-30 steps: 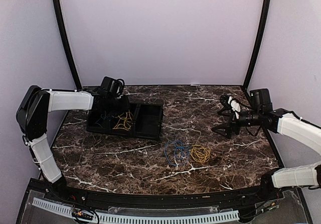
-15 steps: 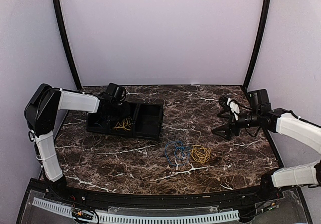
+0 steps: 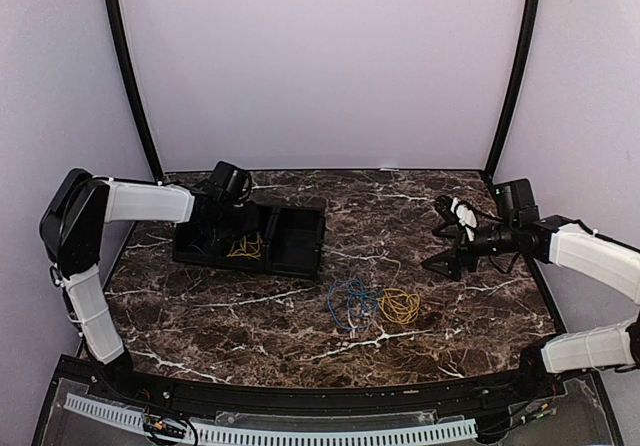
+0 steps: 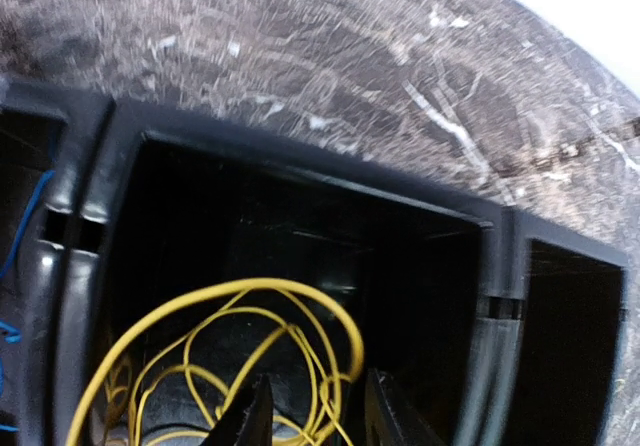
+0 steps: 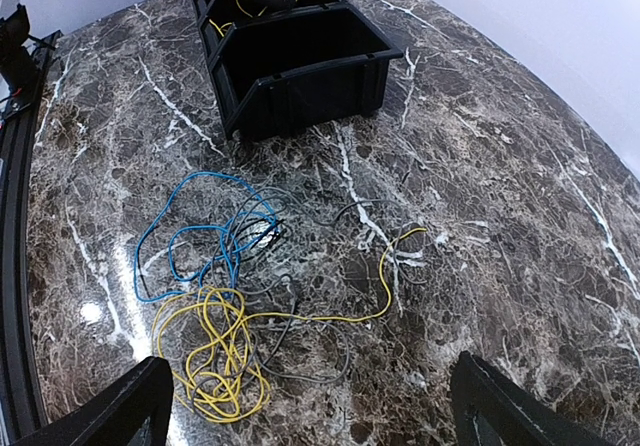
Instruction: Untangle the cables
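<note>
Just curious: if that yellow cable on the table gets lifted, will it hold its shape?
Probably not: the yellow cable lies in loose, uneven loops, so likely floppy. Thin, so probably light. It overlaps the blue cable, which may drag along.

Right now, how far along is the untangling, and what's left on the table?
Done: one yellow cable lies alone in the middle compartment of the black bin. In hand: nothing; the left gripper hangs open over it, the right gripper is open and empty. Left: a blue cable, a second yellow cable and dark strands cross one another on the table.
</note>
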You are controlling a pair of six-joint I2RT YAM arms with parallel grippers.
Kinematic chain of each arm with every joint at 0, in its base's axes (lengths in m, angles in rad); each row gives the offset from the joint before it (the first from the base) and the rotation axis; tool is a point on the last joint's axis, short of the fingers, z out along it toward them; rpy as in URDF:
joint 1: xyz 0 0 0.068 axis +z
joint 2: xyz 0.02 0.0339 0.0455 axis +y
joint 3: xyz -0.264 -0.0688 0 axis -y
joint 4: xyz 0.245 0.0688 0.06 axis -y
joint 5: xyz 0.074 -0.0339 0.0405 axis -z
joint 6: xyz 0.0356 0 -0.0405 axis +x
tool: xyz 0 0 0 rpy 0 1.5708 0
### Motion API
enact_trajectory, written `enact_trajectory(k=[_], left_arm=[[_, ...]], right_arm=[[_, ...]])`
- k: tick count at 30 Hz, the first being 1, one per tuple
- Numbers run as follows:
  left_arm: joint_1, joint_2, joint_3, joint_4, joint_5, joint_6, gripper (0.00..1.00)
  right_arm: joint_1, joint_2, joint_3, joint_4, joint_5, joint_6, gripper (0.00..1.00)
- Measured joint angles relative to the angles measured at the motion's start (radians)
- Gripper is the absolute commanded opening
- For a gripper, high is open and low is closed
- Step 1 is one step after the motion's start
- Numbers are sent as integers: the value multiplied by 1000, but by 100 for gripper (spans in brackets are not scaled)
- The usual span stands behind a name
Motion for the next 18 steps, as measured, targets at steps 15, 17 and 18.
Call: enact_trajectory(k=[15,17,18], left_arm=[[-4,-245,-10,-61,-26,34,35],[-14,-272,-37,-55,-24,55,35],[-24,-291,-57,-45,-18,70,35]], right_arm=[[0,0,0,-3,1,-1,99],[0,0,0,-3,1,-1,99],[0,0,0,-3,0,-1,99]])
